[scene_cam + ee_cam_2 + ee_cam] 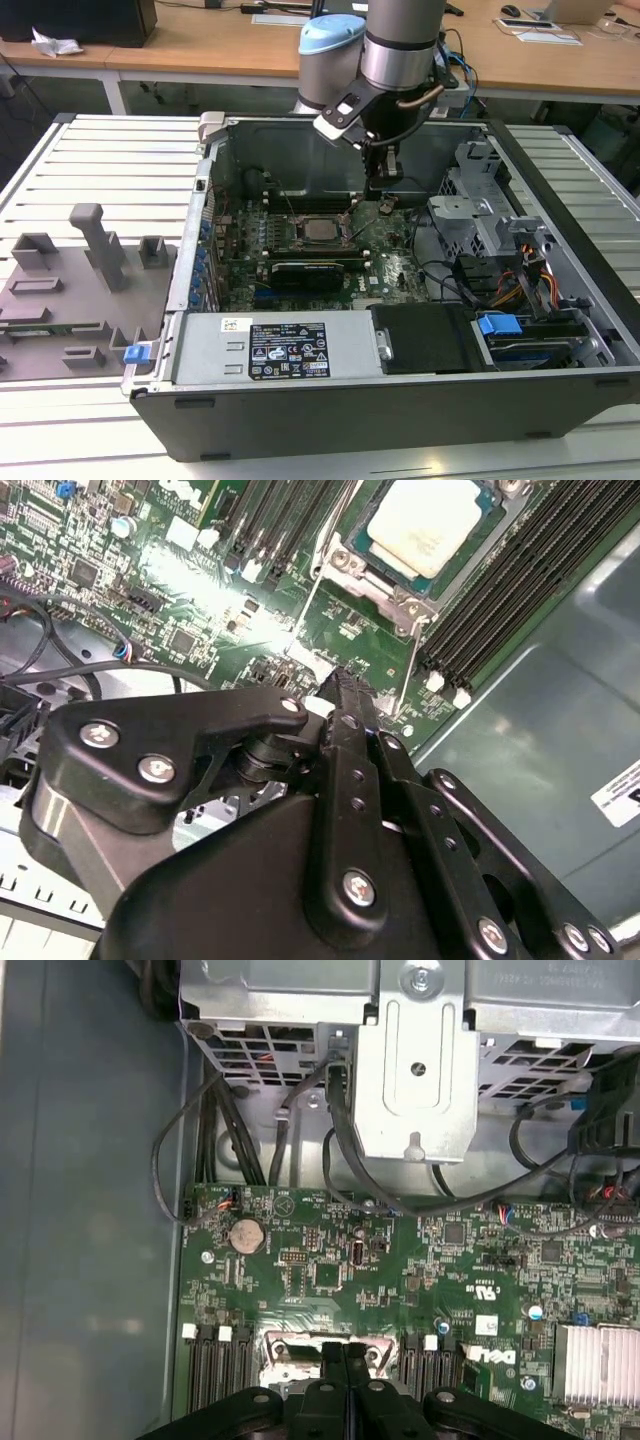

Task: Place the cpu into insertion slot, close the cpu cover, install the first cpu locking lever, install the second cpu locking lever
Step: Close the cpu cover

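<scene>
Inside the open computer case (330, 165), near its back wall, I see the cpu (425, 520) seated in the insertion slot (488, 500); the gripper (341, 687) hangs just beside that slot over the motherboard (330, 1260), fingers pressed together, holding nothing

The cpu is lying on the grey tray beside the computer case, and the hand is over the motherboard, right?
No: the cpu sits in the insertion slot, not on the grey tray, as the second wrist view shows. The hand is over the motherboard.
</scene>
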